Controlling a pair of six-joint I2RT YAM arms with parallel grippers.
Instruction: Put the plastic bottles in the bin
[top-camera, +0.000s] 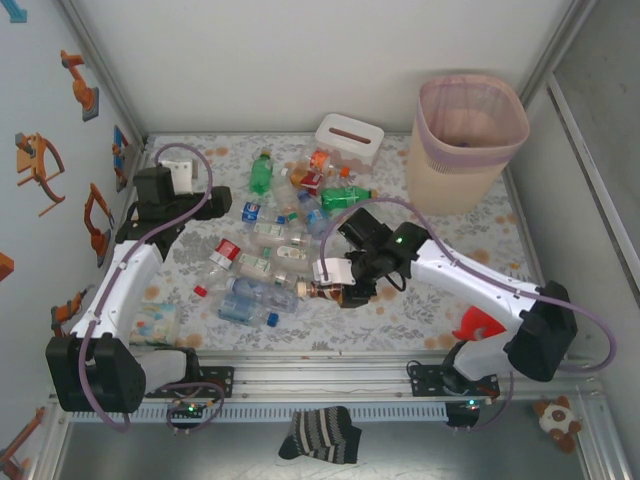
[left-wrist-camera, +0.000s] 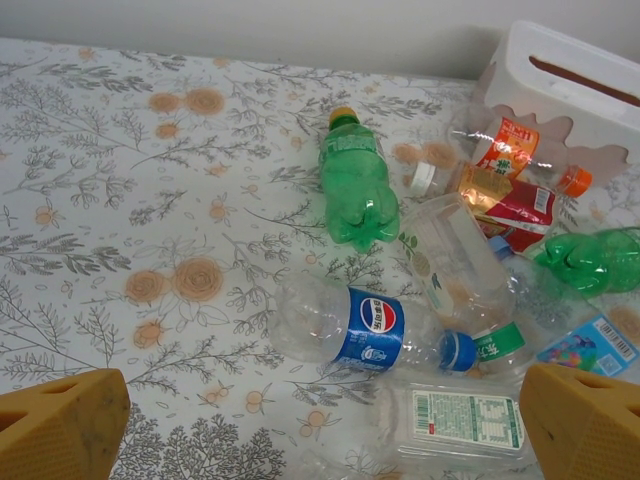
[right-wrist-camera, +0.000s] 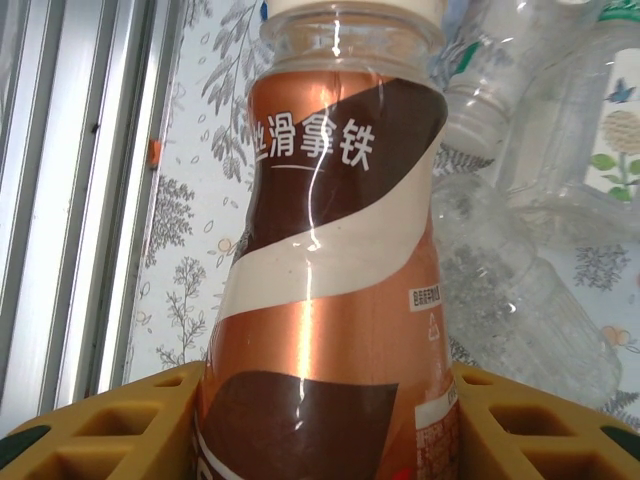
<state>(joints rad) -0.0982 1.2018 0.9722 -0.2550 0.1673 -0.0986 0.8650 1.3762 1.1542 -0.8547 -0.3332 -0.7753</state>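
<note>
The plastic bottles (top-camera: 270, 262) lie in a messy heap in the middle of the flowery surface (top-camera: 420, 312). Most are clear, with blue, red or white caps. One of them is a brown bottle (right-wrist-camera: 330, 300) with a white swirl, and it hangs at the near right edge of the heap. The right gripper (top-camera: 347, 292) is clamped on it, and we see the yellow pads (right-wrist-camera: 110, 430) pressing on both sides of its lower part. Clear bottles lie below it. It is lifted off the surface. At the far left of the heap lies a green bottle (left-wrist-camera: 357, 185) with an orange cap. Nearer to us a clear bottle with a blue label (left-wrist-camera: 370, 332) lies on its side. The left gripper (left-wrist-camera: 320, 428) hangs over the bare surface to the left of the heap, with its two pads wide apart and nothing between them. The bin (top-camera: 455, 185) stands upright in the far right corner, apart from the heap, with a pink bag (top-camera: 432, 140) folded over its rim. A white box (top-camera: 350, 135) with a slot on top sits at the far edge of the heap, to the left of the bin.
</note>
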